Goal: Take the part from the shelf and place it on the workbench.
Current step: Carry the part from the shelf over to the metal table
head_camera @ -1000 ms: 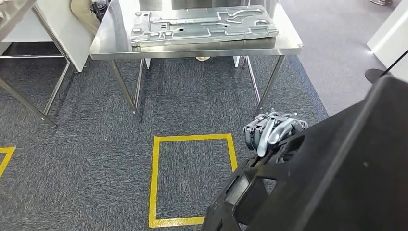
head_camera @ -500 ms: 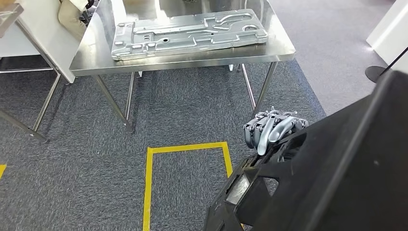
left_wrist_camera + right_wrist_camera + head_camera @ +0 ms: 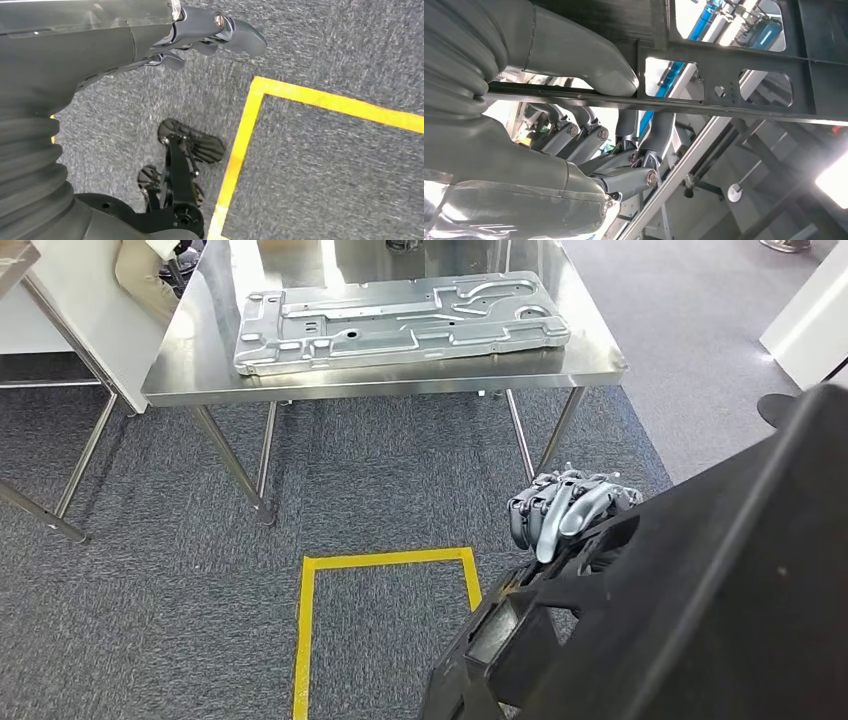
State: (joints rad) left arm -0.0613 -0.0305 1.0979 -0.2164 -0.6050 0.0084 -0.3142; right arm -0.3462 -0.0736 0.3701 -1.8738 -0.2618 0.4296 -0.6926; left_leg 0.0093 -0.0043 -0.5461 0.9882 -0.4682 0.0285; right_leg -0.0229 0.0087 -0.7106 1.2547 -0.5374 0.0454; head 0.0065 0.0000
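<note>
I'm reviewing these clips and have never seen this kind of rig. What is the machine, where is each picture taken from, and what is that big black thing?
This is a two-legged humanoid robot with a many-fingered hand on each arm. The head view looks forward and down. There the right hand grips a large black part by its edge. Ahead stands a steel workbench with a stamped grey metal panel lying on it, and yellow floor tape marks the carpet. The right wrist view shows that hand's fingers wrapped around the part's frame. In the left wrist view, the left hand hangs over the carpet, holding nothing.
</note>
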